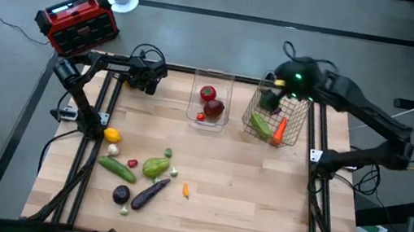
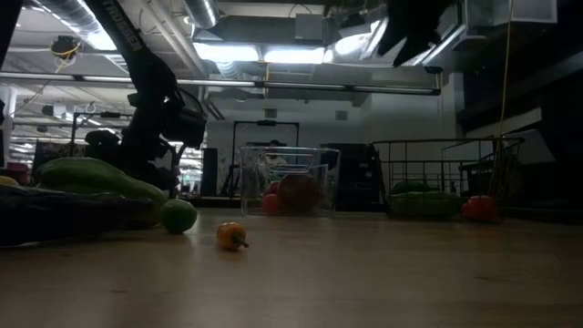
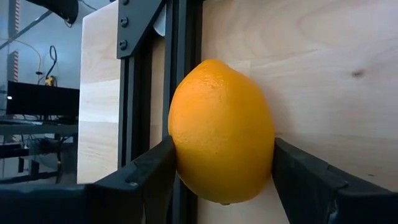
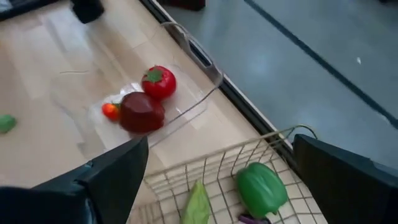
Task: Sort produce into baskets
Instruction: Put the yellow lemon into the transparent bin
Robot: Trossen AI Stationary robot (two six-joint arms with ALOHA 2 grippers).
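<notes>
Produce lies scattered over the left half of the pale wooden tabletop (image 1: 260,198). The left gripper (image 3: 221,180) is low at the tabletop's left edge, its jaws set against both sides of a round orange-yellow lemon (image 3: 221,130) that sits on the wood just beside the dark metal frame rail (image 3: 180,68). Well in front of it in the high view lie a small white garlic bulb (image 1: 113,150), a long green cucumber (image 1: 117,169), a tiny red chili (image 1: 132,163), a lumpy green pepper (image 1: 155,167), a dark purple eggplant (image 1: 150,193), a round purple vegetable (image 1: 121,194) and a small orange chili (image 1: 186,189) a little apart to the right.

At the far side, the clear plastic rectangular bin (image 1: 214,78) holds a red tomato-like fruit (image 4: 159,82), a dark red apple (image 4: 142,112) and a small red piece (image 4: 111,111). Just to its right, the copper-brown wire mesh basket (image 1: 298,121) contains a green pepper (image 4: 261,188), a green leafy vegetable (image 4: 198,205) and an orange carrot (image 1: 280,130). The right gripper (image 4: 221,180) hovers above this basket with its jaws spread wide and empty. A red-and-black box (image 1: 77,24) stands on the floor beyond the tabletop's left corner.
</notes>
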